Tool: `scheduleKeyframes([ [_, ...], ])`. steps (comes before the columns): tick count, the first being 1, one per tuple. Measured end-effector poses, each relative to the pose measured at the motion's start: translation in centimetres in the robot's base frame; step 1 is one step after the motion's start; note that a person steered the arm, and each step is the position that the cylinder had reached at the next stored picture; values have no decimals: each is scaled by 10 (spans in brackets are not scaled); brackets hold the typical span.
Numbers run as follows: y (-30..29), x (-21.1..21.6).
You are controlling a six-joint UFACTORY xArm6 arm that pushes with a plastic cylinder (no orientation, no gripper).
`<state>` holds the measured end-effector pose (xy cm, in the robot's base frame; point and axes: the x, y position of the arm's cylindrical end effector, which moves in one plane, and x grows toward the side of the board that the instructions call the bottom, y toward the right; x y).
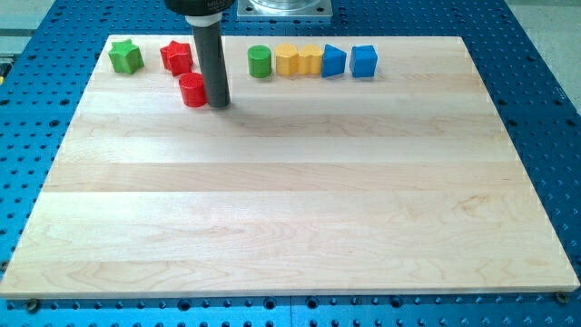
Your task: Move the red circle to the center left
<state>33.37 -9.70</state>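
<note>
A pale wooden board (290, 209) lies on a blue perforated table (545, 109). The board's near and middle parts hold nothing but wood grain. Toward the far edge, around 11 o'clock from the board's centre, the red circle (192, 90), a short cylinder, stands. My tip (219, 104) rests on the board, touching the circle at its 3 o'clock side; the bare rod grasps nothing. Behind, a row runs along the far edge, from the view's left: green star (126, 56), red star (176, 58), green cylinder (260, 62), yellow hexagon (287, 61), yellow block (310, 60) of unclear shape, blue block (334, 61), blue cube (364, 61).
</note>
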Motion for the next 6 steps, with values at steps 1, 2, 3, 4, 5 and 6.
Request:
scheduleKeyframes([
  [1,-8,-27],
  [2,-57,-3],
  [3,-119,75],
  [4,-109,95],
  [5,-126,66],
  [6,-146,118],
])
